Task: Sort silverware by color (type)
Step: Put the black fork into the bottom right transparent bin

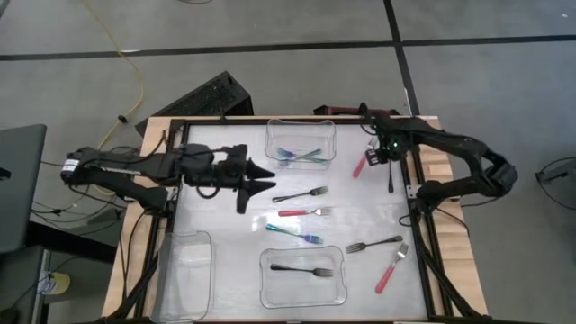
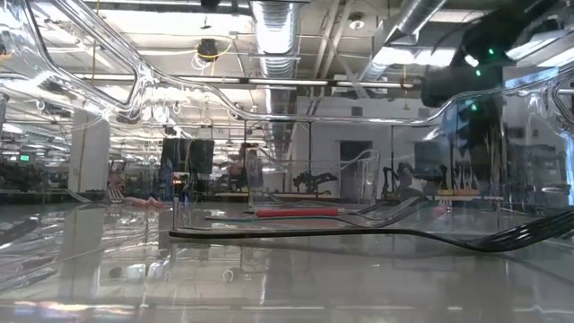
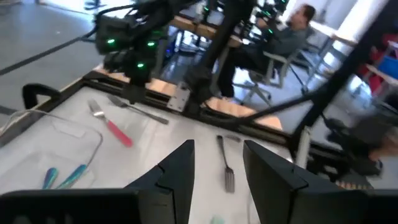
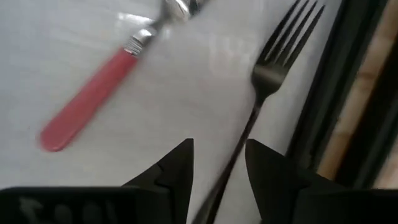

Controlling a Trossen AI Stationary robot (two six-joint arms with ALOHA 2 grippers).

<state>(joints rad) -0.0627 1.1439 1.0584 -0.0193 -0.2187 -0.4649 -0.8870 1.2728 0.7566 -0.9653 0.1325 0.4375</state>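
Black fork [image 4: 264, 93] handle is straddled by the right hand [image 4: 219, 163], fingers apart, at the high view's upper right; no writing is readable.

The table [image 1: 225, 270] is glossy white with a pale wood border. On it lie forks with red handles and silver tines [image 1: 385, 271], all-black forks [image 1: 373, 244] and a teal-blue iridescent fork [image 1: 294, 233]. The bins [image 1: 302, 135] are clear. Both arms are black; the right one shows a small green light [image 1: 393, 144].
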